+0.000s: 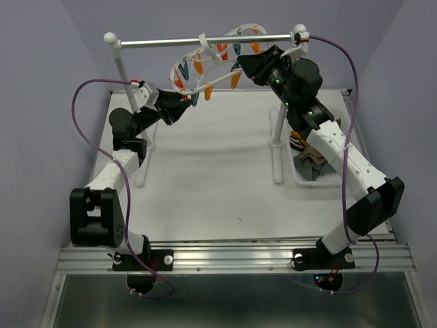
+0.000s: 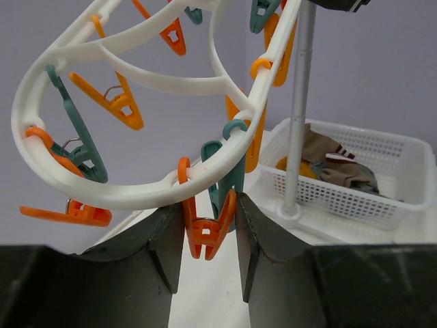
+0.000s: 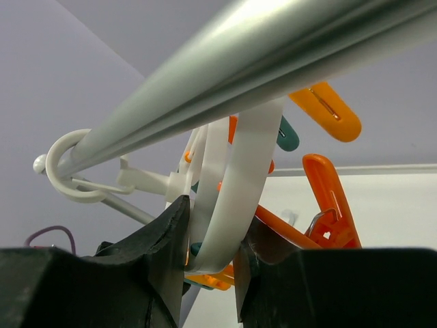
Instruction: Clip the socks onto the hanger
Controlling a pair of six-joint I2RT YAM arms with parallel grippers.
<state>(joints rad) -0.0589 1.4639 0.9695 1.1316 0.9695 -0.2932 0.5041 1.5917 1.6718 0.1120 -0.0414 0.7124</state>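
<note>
Two grippers are raised to the hanger (image 2: 136, 193), whose white oval ring hangs by its top hook (image 3: 68, 171) from the metal crossbar (image 3: 273, 55) of the white rack at the far side of the table (image 1: 205, 178). The ring tilts, its lower end toward the left arm and its higher end near the right-hand post. The left gripper (image 2: 209, 236) is at that lower end, its two dark fingers (image 2: 167, 246) pressed against either side of an orange clip (image 2: 198, 236) that dangles from the ring beside a teal clip (image 2: 229, 171). The jaws are part-way apart, pinching the clip between them. The right gripper (image 3: 215, 232) sits just under the crossbar with its jaws closed on the white band of the ring itself, and more orange clips crowd close to its fingers. The socks (image 2: 341, 171) are not on the hanger: they lie bunched in a white mesh basket (image 2: 403, 184) on the table's right side, beyond the rack's right post (image 2: 299, 116) and under the right arm, with mustard, brown and striped fabric showing.
</note>
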